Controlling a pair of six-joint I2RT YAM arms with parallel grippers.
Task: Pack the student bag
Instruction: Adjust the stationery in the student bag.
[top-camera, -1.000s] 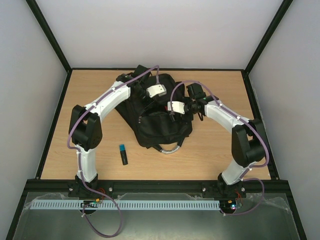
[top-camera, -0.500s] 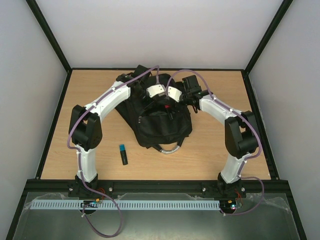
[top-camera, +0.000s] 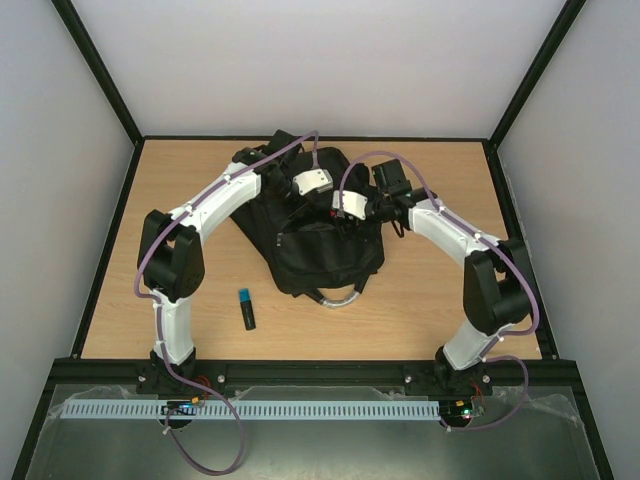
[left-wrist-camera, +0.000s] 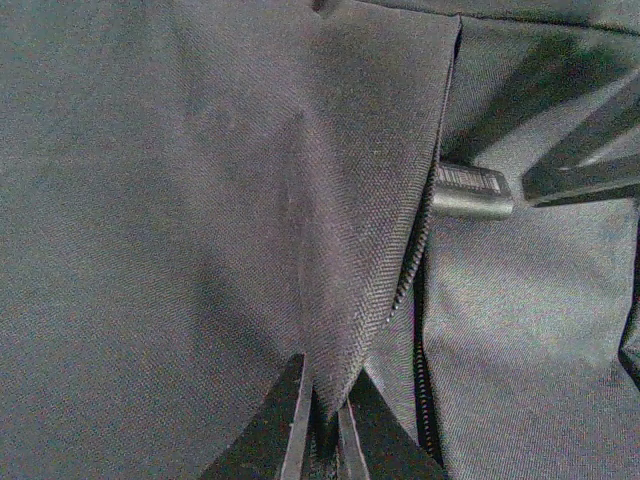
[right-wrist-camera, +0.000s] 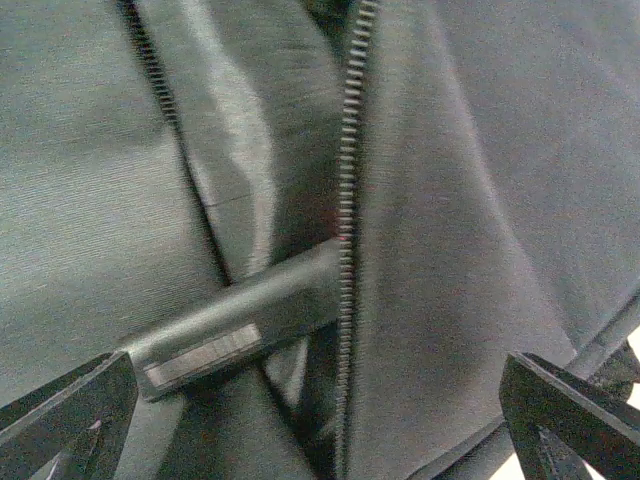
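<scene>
Student bag (top-camera: 322, 250): black, flat on the worktop (top-camera: 440, 310), midway between the left and right edges, top close to the far edge, grey loop handle (top-camera: 340, 297) toward the near edge.
Left gripper (left-wrist-camera: 320, 440): jaws pressed together, pinching a fold of bag fabric beside the zip teeth.
Right gripper (right-wrist-camera: 320, 420): jaws spread wide, gripping nothing, just above the zip opening.
Dark tube (right-wrist-camera: 225, 325): barcode label at one end, other end tucked under the zip edge.
Black stick with blue cap (top-camera: 246, 309): on bare wood, near the bag's near-left side, not touching.
</scene>
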